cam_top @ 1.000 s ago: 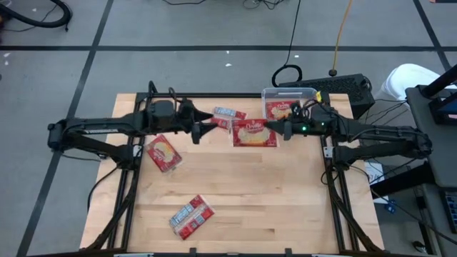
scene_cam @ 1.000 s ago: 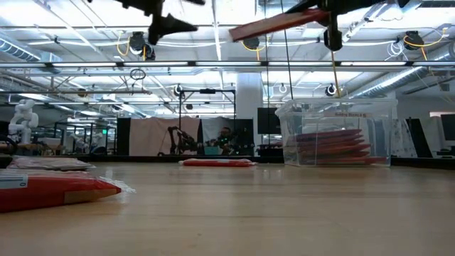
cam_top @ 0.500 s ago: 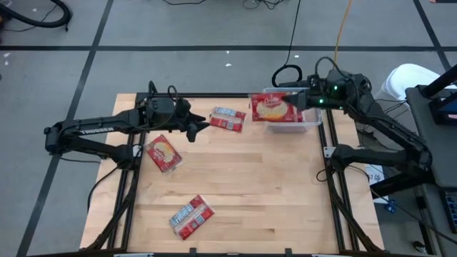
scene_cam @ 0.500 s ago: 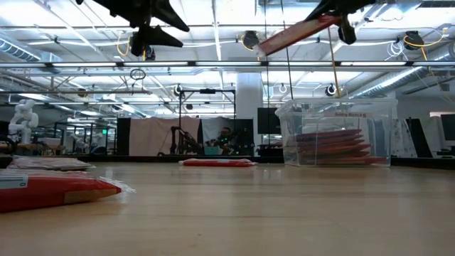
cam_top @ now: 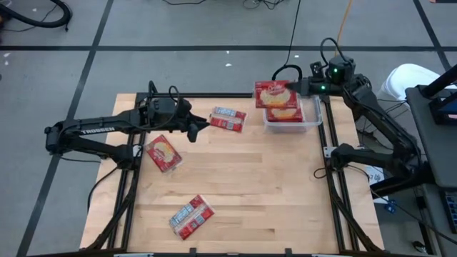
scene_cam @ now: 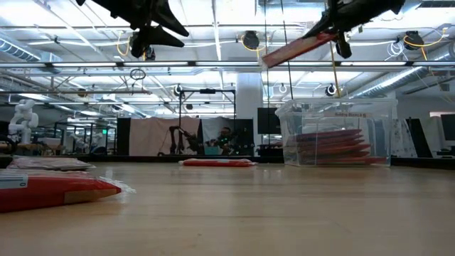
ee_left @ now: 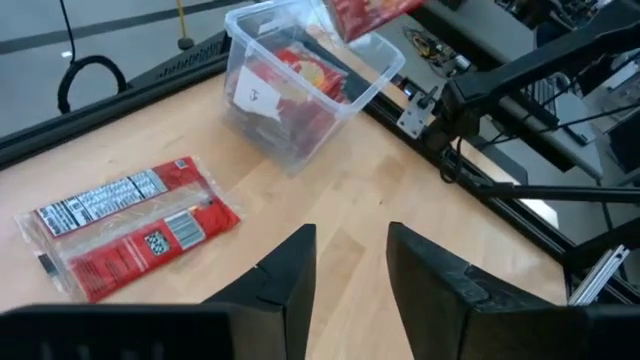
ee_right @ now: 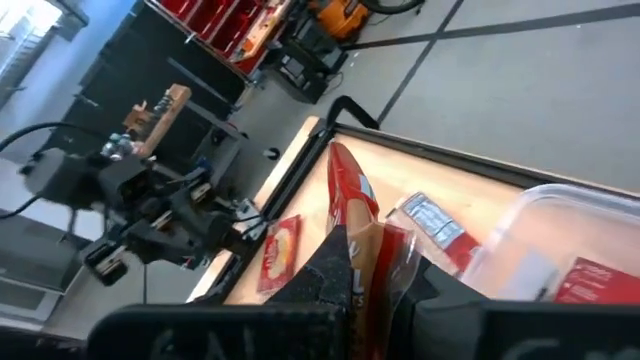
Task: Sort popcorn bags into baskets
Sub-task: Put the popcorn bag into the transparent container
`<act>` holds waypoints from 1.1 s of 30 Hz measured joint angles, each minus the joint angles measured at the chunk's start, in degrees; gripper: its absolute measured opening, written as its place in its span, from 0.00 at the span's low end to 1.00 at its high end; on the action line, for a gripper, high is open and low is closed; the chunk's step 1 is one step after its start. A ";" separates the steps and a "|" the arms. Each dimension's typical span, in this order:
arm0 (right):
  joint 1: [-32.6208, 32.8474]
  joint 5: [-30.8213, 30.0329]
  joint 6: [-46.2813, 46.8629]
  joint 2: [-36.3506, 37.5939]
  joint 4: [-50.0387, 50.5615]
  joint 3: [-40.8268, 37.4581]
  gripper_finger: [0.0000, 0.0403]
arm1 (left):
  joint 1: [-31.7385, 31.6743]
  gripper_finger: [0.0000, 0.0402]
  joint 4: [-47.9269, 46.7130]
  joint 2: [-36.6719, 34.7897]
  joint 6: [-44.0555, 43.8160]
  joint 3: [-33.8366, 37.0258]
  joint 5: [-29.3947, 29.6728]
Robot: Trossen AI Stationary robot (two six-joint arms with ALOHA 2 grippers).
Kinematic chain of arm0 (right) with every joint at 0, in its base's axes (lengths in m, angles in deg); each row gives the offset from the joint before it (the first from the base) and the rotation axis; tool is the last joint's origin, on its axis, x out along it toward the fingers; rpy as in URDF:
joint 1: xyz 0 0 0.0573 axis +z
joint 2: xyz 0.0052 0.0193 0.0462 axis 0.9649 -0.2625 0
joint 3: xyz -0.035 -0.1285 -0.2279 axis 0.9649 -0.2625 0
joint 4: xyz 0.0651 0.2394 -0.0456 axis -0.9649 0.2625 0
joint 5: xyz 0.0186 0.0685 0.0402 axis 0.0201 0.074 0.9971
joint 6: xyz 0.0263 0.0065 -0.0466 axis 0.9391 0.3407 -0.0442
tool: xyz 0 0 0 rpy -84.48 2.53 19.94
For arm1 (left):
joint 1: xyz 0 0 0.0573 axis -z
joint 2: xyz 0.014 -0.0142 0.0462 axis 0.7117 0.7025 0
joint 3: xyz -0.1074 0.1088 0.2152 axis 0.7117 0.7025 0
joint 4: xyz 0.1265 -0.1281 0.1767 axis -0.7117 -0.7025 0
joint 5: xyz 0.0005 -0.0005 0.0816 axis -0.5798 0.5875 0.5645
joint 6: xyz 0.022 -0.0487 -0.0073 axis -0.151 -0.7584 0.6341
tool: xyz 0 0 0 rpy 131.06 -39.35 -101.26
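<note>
**Packet carried over the tub as the second arm draws back**

The right claw, clamped shut on a popcorn bag, now hangs over the far edge of the clear basket at the far right corner of the surface. A second ago the same packet hung over the middle of the surface, between the two arms; it has since swung across and now overlaps the tub's far rim, tilted rather than flat. By that reading the drop is near, though the packet is not yet released.

The left claw has pulled back toward its own side and narrowed from wide open to a modest gap, holding nothing. It hovers just short of the packet lying label-up near the far edge. Two more packets wait on the left and near parts of the surface.

The low view shows what the overhead cannot: the carried packet rides well above the tub, which already holds a stack of red packets. The left wrist view shows the empty gap between its fingers.
</note>
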 joint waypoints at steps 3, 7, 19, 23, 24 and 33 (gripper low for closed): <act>-2.54 1.34 -1.27 -1.16 1.95 0.00 0.02 | 0.00 0.32 0.01 0.00 -0.73 -0.01 -0.02; -5.54 1.32 -3.48 -1.77 6.01 0.00 0.02 | 0.00 0.32 -0.23 0.00 -1.10 0.00 -0.02; -12.35 -2.18 -12.03 -4.36 15.95 0.00 0.02 | 0.11 0.32 -3.86 0.00 -2.22 -0.01 0.01; -12.34 -3.57 -13.81 -7.66 15.89 0.00 0.02 | 0.11 0.32 -3.86 0.00 -2.18 0.01 0.04; -12.36 -3.59 -14.15 -8.59 15.87 0.00 0.02 | 0.11 0.32 -3.86 0.00 -2.20 -0.01 0.04; -12.34 -3.59 -17.50 -14.91 15.23 0.00 0.03 | 0.11 0.32 -3.88 0.00 -3.57 -0.01 0.17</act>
